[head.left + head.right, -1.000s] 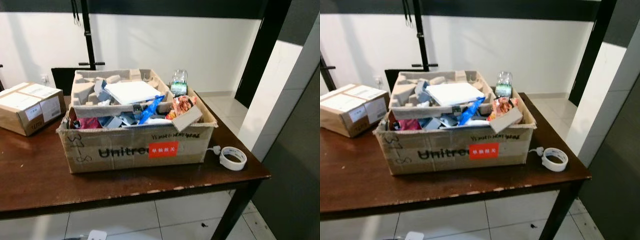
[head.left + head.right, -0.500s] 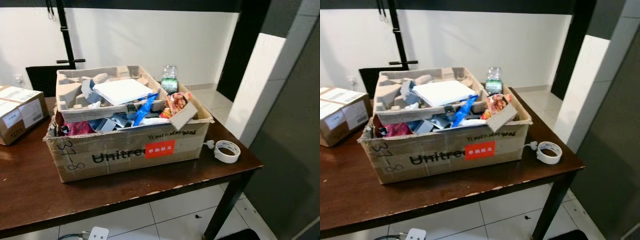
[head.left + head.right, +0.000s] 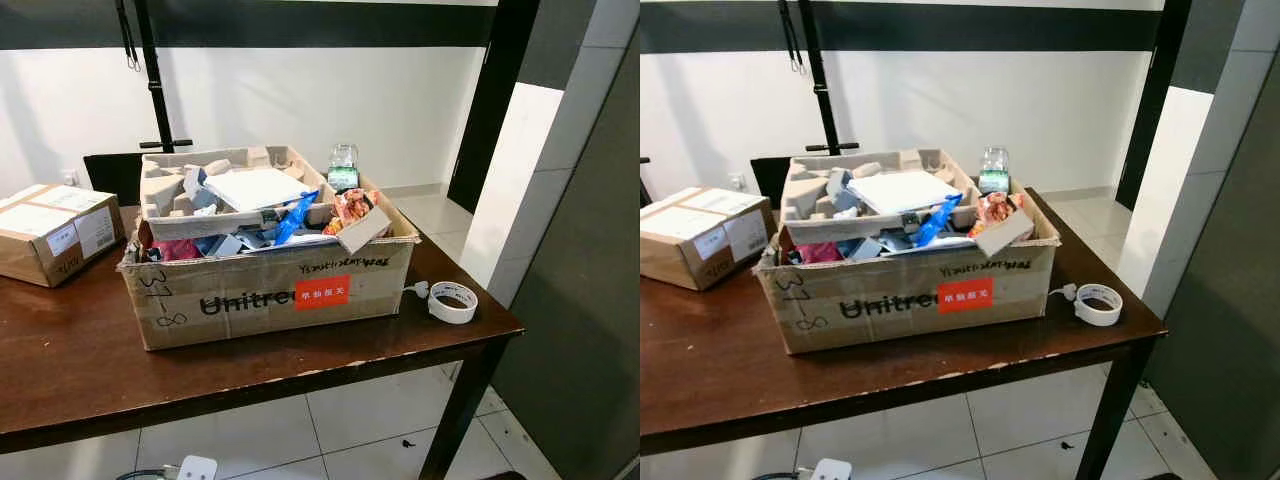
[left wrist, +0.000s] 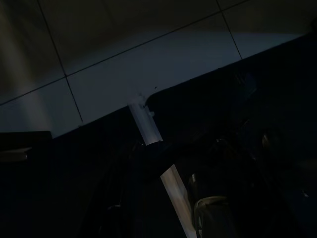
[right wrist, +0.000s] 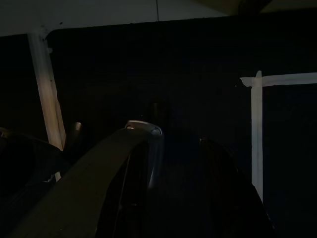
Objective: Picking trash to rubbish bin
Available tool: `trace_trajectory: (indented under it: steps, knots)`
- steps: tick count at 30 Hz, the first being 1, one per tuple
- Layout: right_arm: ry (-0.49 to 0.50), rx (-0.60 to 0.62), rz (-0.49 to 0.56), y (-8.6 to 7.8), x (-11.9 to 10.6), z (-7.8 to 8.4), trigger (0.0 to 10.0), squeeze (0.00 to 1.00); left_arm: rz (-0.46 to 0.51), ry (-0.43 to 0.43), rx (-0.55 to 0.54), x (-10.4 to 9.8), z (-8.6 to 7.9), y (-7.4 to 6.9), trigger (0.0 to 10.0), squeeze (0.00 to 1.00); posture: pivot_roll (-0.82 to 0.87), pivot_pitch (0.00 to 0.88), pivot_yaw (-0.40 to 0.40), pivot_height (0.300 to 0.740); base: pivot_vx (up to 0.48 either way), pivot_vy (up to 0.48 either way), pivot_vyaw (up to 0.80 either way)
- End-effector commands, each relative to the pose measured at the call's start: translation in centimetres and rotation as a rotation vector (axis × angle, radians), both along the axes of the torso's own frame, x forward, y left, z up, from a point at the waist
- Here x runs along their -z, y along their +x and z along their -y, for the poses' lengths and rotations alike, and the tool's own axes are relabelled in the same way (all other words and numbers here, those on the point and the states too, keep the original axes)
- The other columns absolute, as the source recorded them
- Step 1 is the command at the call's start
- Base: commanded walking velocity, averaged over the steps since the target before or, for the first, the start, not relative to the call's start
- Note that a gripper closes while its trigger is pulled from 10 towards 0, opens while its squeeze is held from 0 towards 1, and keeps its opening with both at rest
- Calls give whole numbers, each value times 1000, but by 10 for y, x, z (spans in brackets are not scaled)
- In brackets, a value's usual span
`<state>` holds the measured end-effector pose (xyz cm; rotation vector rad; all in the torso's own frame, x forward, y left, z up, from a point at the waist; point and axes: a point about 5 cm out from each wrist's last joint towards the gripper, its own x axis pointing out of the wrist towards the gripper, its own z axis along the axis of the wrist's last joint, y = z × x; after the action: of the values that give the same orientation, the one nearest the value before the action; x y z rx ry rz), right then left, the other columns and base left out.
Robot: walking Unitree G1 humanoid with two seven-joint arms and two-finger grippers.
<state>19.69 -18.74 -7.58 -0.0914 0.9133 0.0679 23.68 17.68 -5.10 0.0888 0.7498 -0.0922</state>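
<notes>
Left eye view: a trash-filled box (image 3: 270,290) sits mid-frame on the counter (image 3: 90,360), tape roll (image 3: 452,301) at right. Wrist views are dark; I cannot tell either gripper's state.

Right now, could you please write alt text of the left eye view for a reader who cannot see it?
An open cardboard box full of mixed trash stands on a dark wooden table. A roll of white tape lies to its right near the table's edge, and a smaller sealed carton stands to its left.
</notes>
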Motion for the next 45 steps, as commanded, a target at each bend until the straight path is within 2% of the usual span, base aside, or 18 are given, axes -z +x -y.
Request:
trace_trajectory:
  steps: [1, 20, 39, 41, 45]
  knots:
    - [-1, 4, -21, -6, 3, 2, 10000, 0, -19, 13, -15, 4, -5, -6, 10000, 0, -97, 103, -4, 740, 0, 0, 0]
    - [1, -3, -20, -4, 2, 1, 10000, 0, -4, 5, -18, 2, -4, -4, 10000, 0, -98, 116, -8, 740, 0, 0, 0]
    - [2, -3, -20, -4, 2, 1, 10000, 0, -1, -9, -31, 2, -3, -3, 10000, 0, -100, 123, -9, 740, 0, -444, 0]
    - [0, -3, -20, -4, 2, 2, 10000, 0, 1, -76, -96, 1, -3, -3, 10000, 0, -101, 125, -9, 740, 0, -182, 0]
    - [0, -5, -21, -5, 2, 2, 10000, 0, -8, -111, -120, 1, -3, -2, 10000, 0, -100, 125, -10, 740, 0, 240, 0]
